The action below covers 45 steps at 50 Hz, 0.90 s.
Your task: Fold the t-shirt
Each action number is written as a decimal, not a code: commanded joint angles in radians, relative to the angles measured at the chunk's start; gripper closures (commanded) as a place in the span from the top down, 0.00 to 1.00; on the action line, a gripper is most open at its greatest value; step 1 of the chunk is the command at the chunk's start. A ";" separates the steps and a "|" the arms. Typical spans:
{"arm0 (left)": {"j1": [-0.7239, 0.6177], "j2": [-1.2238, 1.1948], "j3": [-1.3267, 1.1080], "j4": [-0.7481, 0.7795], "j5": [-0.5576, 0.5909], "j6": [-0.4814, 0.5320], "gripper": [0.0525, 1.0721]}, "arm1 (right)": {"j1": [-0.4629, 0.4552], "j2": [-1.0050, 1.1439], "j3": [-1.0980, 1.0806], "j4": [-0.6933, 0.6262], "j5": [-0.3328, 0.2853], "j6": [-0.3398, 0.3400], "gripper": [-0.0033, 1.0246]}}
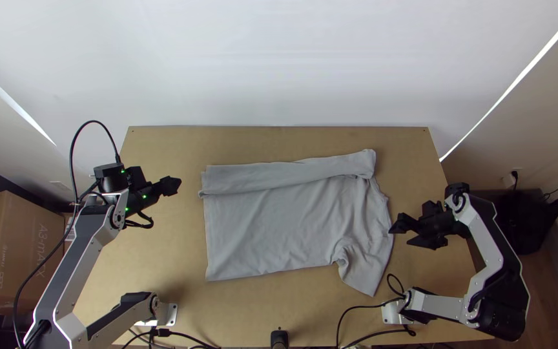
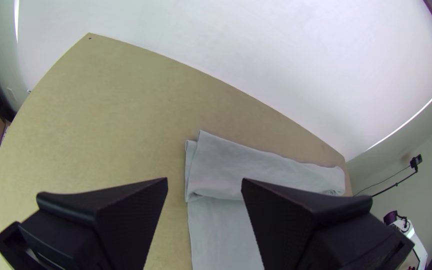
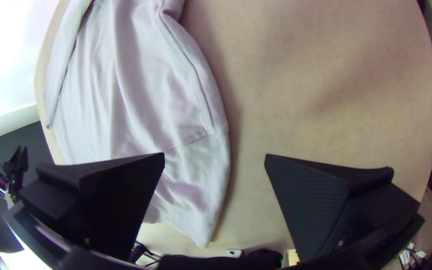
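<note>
At the middle of the light wooden table (image 1: pixel 163 145), a grey short-sleeved t-shirt (image 1: pixel 279 226), laid out lengthwise from side to side between two released hands. Turned over along the far side, a long folded band (image 1: pixel 279 178); spread mostly flat on the near side, with creases toward the right end. Angled out toward the near edge at that same end, a loose sleeve (image 1: pixel 363 274), apparently not turned in.

Nearer to the cloth by a clear margin, the right hand (image 1: pixel 399 236), empty, with parted black fingers (image 3: pixel 321 200), just beside the right-hand end of the garment. From there, leftward along the long axis to the rest of the cloth; toward the near edge to the sleeve. Well apart from the opposite end, the left hand (image 1: pixel 174 186), also empty and with parted fingers, roughly level with the folded band. From that side, rightward to the nearest corner of the band.

Probably next in the folding: a turn of the near side, sleeve included, toward the band. Called for in that case: a short shift for the right hand, a longer one for the left. At risk: a bunched sleeve under the fold.

Beyond the table, a white wall (image 1: pixel 272 58); off to the left, a cardboard box (image 1: pixel 14 252); near the right front corner, black cables (image 1: pixel 356 307).
</note>
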 commanded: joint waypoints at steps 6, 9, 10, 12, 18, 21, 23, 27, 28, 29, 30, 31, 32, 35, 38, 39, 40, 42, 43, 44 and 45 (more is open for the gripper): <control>0.004 -0.026 0.026 -0.019 0.008 0.008 0.71 | 0.015 0.057 -0.065 0.046 -0.006 -0.040 0.81; 0.004 -0.030 0.024 -0.021 0.008 0.008 0.71 | 0.016 0.080 -0.074 0.060 -0.005 -0.045 0.81; 0.006 -0.030 0.024 -0.022 0.008 0.008 0.71 | 0.016 0.087 -0.077 0.066 -0.005 -0.045 0.79; 0.006 -0.033 0.024 -0.024 0.006 0.008 0.71 | 0.015 0.094 -0.078 0.087 -0.006 -0.045 0.72; 0.006 -0.037 0.022 -0.033 0.006 0.008 0.71 | 0.027 0.113 -0.081 0.107 -0.006 -0.043 0.54; 0.006 -0.040 0.022 -0.033 0.006 0.008 0.71 | 0.036 0.116 -0.089 0.109 -0.006 -0.045 0.54; 0.006 -0.040 0.024 -0.035 0.006 0.010 0.71 | 0.041 0.120 -0.094 0.115 -0.006 -0.045 0.53; 0.006 -0.040 0.027 -0.042 0.006 0.014 0.71 | 0.053 0.120 -0.106 0.135 -0.006 -0.043 0.35; 0.006 -0.040 0.027 -0.046 0.006 0.017 0.71 | 0.053 0.119 -0.108 0.138 -0.006 -0.043 0.30; 0.006 -0.040 0.027 -0.050 0.006 0.023 0.71 | 0.055 0.117 -0.109 0.142 -0.006 -0.041 0.24; 0.006 -0.040 0.029 -0.056 0.006 0.028 0.71 | 0.055 0.114 -0.112 0.145 -0.008 -0.041 0.18; 0.006 -0.040 0.032 -0.065 0.008 0.034 0.71 | 0.055 0.108 -0.117 0.153 -0.008 -0.043 0.11; 0.003 -0.040 0.035 -0.076 0.008 0.040 0.71 | 0.056 0.103 -0.121 0.161 -0.008 -0.043 0.06; -0.003 -0.040 0.046 -0.122 0.008 0.077 0.71 | 0.059 0.091 -0.129 0.165 -0.006 -0.045 0.03; -0.016 -0.042 0.062 -0.194 0.009 0.126 0.71 | 0.059 0.082 -0.129 0.167 -0.006 -0.048 0.03; -0.022 -0.043 0.069 -0.223 0.012 0.149 0.71 | 0.058 0.077 -0.131 0.167 -0.006 -0.051 0.03; -0.028 -0.046 0.075 -0.254 0.019 0.177 0.71 | 0.056 0.073 -0.131 0.165 -0.006 -0.058 0.03; -0.034 -0.053 0.087 -0.322 0.034 0.240 0.71 | 0.050 0.062 -0.129 0.167 -0.006 -0.066 0.03; -0.037 -0.057 0.092 -0.354 0.037 0.269 0.71 | 0.047 0.059 -0.128 0.167 -0.006 -0.066 0.03; -0.042 -0.062 0.093 -0.381 0.040 0.296 0.71 | 0.042 0.057 -0.123 0.167 -0.006 -0.066 0.03; -0.048 -0.066 0.096 -0.417 0.046 0.327 0.71 | 0.038 0.057 -0.120 0.167 -0.006 -0.066 0.03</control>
